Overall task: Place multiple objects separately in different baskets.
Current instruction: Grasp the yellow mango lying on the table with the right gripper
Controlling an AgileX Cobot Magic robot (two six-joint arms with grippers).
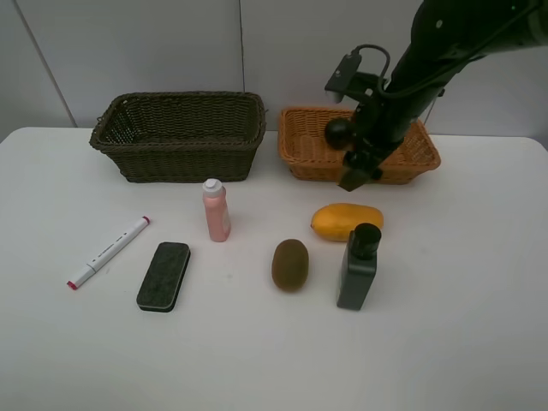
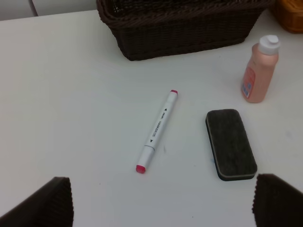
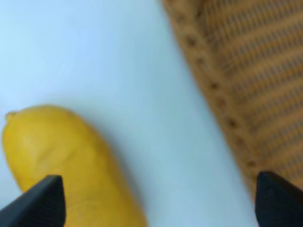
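Nearest our lens stands a dark green plastic bottle [image 1: 356,276] with a square body and black cap, upright on the white table [image 1: 462,342]. It is well to the right of the pink plastic bottle [image 1: 216,212] and closer to us. We place everything else from that white-capped pink bottle, upright at mid-table. A black rectangular eraser [image 1: 163,276] lies flat just left of it and closer to us; a white marker [image 1: 109,253] with red ends lies slanted farther left. A brown oval kiwi [image 1: 290,264] sits to its right and closer to us, and a yellow mango [image 1: 344,221] lies farther right, about level with it. Behind it we see a dark olive-brown woven wicker basket [image 1: 180,158]; behind and to the right is an orange-tan wicker basket [image 1: 308,163]. The right gripper [image 1: 358,167] hangs farther right and behind, jaws spread, empty. The left gripper [image 2: 163,201] hovers left and nearer us, jaws wide apart, gripping nothing.
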